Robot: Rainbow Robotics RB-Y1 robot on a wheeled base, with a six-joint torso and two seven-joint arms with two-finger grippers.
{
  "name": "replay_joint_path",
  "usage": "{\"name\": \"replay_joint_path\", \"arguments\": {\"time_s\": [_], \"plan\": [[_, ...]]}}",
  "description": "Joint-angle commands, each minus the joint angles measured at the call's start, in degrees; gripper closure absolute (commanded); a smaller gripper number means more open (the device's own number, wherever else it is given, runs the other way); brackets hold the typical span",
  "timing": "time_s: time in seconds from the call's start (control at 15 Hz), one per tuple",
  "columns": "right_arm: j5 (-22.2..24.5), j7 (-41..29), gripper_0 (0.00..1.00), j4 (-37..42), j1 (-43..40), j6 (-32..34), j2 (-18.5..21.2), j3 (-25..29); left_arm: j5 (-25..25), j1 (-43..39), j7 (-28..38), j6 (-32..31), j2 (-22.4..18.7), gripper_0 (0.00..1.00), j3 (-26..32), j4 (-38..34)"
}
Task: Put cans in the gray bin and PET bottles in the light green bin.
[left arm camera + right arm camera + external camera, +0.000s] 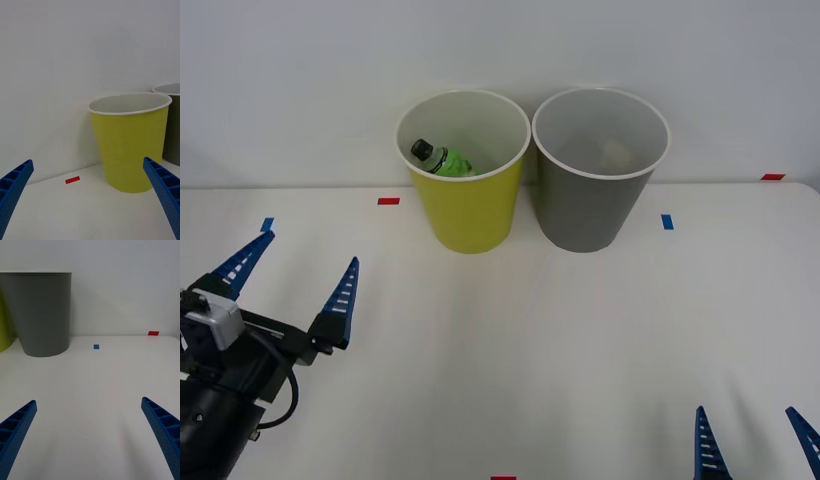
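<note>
The light green bin [465, 215] stands at the back of the table, and the green PET bottle [442, 159] with its black cap lies inside it. Right beside it stands the gray bin [590, 210], with a pale shape dimly seen at its bottom. No can shows on the table. My left gripper [295, 280] hovers open and empty over the table's left side, well in front of the light green bin [129, 150]. My right gripper [755, 445] is open and empty at the front right, facing the gray bin [41, 315].
Small red tape marks [388, 201] and blue tape marks [667, 221] dot the white table. A white wall rises just behind the bins. The table's far edge runs right behind them.
</note>
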State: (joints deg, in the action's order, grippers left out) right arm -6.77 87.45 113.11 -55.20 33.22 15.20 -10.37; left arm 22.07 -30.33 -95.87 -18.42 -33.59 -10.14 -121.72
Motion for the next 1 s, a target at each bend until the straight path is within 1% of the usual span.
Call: {"name": "replay_joint_path", "arguments": {"time_s": [0.07,0.2,0.33,0.47,0.8,1.0], "plan": [[0.0,0.0,0.04,0.0,0.0,0.0,0.0,0.0,-1.9,-0.9,1.3,-5.9,0.5,0.00,-2.2,6.4],[0.0,0.0,0.04,0.0,0.0,0.0,0.0,0.0,-4.5,-4.3,2.2,-7.2,1.8,0.00,-1.8,7.6],[0.0,0.0,0.04,0.0,0.0,0.0,0.0,0.0,-5.4,-8.5,3.1,-8.9,3.2,0.00,-1.6,7.5],[0.0,0.0,0.04,0.0,0.0,0.0,0.0,0.0,-6.3,-11.0,3.4,-10.8,4.0,0.00,-1.6,7.5],[0.0,0.0,0.04,0.0,0.0,0.0,0.0,0.0,-7.7,-15.9,3.4,-12.3,5.5,0.00,-1.4,7.5],[0.0,0.0,0.04,0.0,0.0,0.0,0.0,0.0,-9.0,-20.7,3.3,-12.3,5.8,0.00,-0.7,5.2]]}}
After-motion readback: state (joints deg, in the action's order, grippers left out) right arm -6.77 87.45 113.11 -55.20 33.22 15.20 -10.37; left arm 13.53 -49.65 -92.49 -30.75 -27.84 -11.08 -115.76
